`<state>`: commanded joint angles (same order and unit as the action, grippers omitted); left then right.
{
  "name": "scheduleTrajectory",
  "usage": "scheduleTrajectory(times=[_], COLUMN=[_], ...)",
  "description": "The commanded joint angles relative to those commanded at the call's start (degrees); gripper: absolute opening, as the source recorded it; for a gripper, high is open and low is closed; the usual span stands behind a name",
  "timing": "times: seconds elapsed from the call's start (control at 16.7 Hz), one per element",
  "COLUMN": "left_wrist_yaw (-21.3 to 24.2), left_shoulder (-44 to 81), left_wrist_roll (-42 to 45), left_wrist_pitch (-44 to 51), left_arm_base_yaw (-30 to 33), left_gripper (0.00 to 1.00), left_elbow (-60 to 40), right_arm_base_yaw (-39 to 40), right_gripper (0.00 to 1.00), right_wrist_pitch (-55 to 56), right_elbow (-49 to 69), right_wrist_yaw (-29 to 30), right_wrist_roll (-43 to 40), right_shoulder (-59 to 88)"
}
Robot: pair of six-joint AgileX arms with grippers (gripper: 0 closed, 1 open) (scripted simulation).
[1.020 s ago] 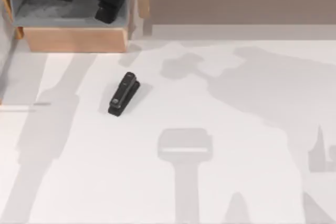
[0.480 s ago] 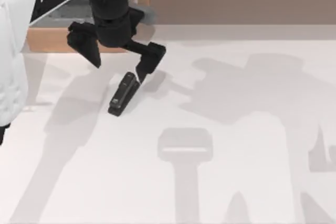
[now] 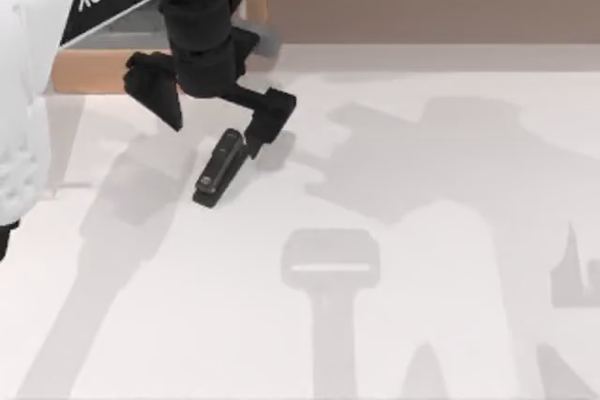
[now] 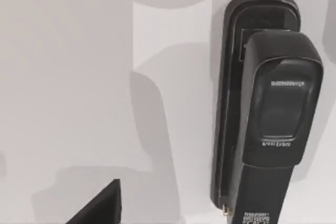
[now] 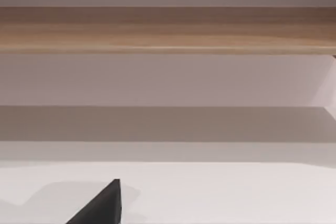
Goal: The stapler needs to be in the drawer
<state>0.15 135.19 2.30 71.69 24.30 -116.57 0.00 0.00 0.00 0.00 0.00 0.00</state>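
Left gripper (image 3: 214, 121) spread wide, holding nothing. One fingertip (image 3: 258, 133) is close to the stapler (image 3: 219, 168), near the drawer (image 3: 84, 70).

Top view overhead, left wrist close above stapler (image 4: 265, 108), shared.
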Motion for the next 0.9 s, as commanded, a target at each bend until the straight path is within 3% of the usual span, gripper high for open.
scheduleTrajectory(times=[0.3, 0.6, 0.9], left_wrist_yaw=[0.01, 0.01, 0.01], left_shoulder=[1.66, 2.03, 2.03], left_wrist_roll=[-0.03, -0.04, -0.04], left_wrist_pitch=[-9.14, -10.09, -10.09], left_arm_base_yaw=[0.05, 0.07, 0.07], left_gripper=[1.0, 1.0, 0.62], left_elbow=[6.81, 7.74, 7.74], right_arm_base_yaw=[0.0, 0.0, 0.0], right_gripper=[1.0, 1.0, 1.0], right_wrist_pitch=[0.0, 0.0, 0.0], right_elbow=[0.0, 0.0, 0.0], right_wrist_yaw=[0.0, 0.0, 0.0], right_wrist_roll=[0.0, 0.0, 0.0], right_shoulder=[0.0, 0.0, 0.0])
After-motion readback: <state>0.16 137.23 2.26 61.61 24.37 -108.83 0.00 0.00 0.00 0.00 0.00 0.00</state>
